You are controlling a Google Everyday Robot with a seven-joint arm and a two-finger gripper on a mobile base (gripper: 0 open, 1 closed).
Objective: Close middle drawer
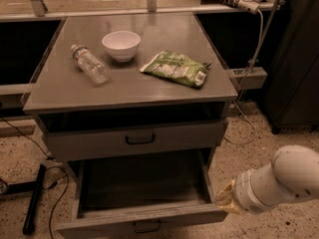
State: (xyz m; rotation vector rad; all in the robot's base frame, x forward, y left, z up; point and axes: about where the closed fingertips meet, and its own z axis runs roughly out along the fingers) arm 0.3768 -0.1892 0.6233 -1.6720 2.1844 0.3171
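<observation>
Grey middle drawer (pixel 164 219) open, claw (pixel 225 199) half-hidden at its right front corner

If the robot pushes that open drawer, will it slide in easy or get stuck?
Probably easy: the middle drawer looks empty, so it should be light. It looks like a stiff wooden box, so it should slide back whole. The gripper sits by its right front corner, so an off-centre push might twist it slightly.
</observation>
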